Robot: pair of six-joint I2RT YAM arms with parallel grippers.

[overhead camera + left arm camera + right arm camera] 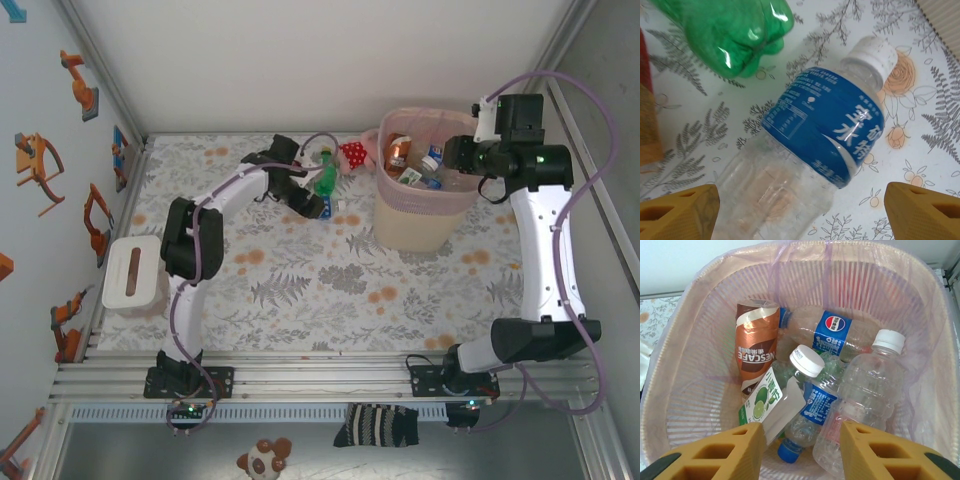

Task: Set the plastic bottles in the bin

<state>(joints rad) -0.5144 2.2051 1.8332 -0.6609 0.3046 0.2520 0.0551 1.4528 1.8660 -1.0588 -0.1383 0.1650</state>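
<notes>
Blue-label bottle (825,132) close-up, Nescafe bottle (756,352) inside bin (685,365)

Clear bottle (825,130) with blue label and white cap (870,57) lies on its side on the floral tablecloth (685,145), cap aimed far-right. Left gripper (800,215) is spread wide; yellow fingertips (680,212) sit at either near corner, with the bottle's clear lower body between them and a gap visible on the right side. Base of a green bottle (735,35) is far-left, just beside the label. A ribbed beige surface (942,15) is at the far-right corner. Red-and-tan object (647,125) at left edge, can't identify.
</notes>
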